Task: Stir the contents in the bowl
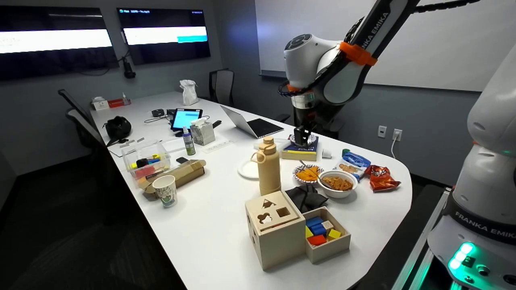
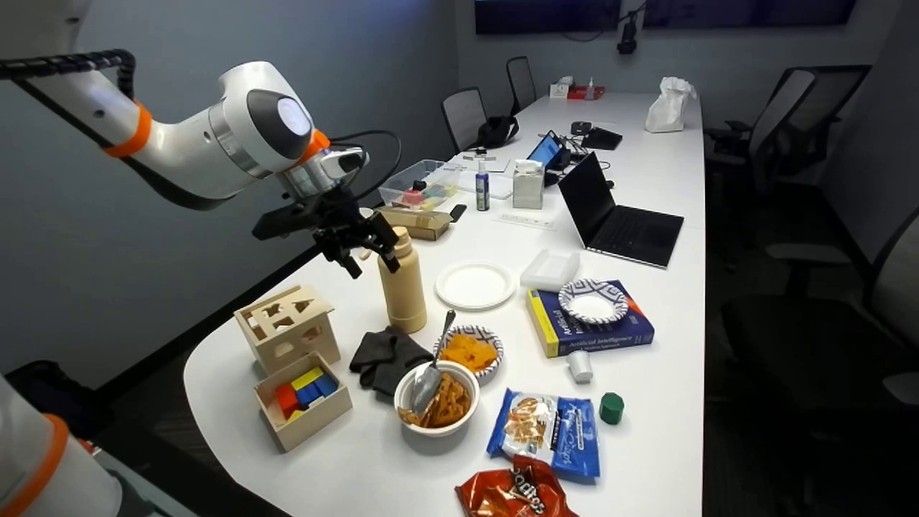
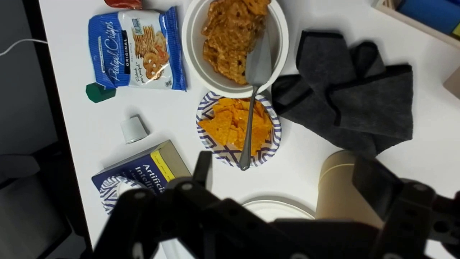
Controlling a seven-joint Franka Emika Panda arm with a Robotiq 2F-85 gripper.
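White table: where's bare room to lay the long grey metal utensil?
A smaller patch lies between the round white bowl, open wooden block tray, crumpled red snack bag and table edge; a larger one between the wooden shape-sorter box and patterned paper cup. Crowded: beside the bowl, by the rumpled grey cloth and paper dish of orange chips.

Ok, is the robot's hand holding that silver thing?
No, the hand is wide open, and the silver utensil rests in the white bowl.

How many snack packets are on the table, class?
2: the blue packet, beside the white bowl, and the red packet, next to the blue one. No others show in these views.
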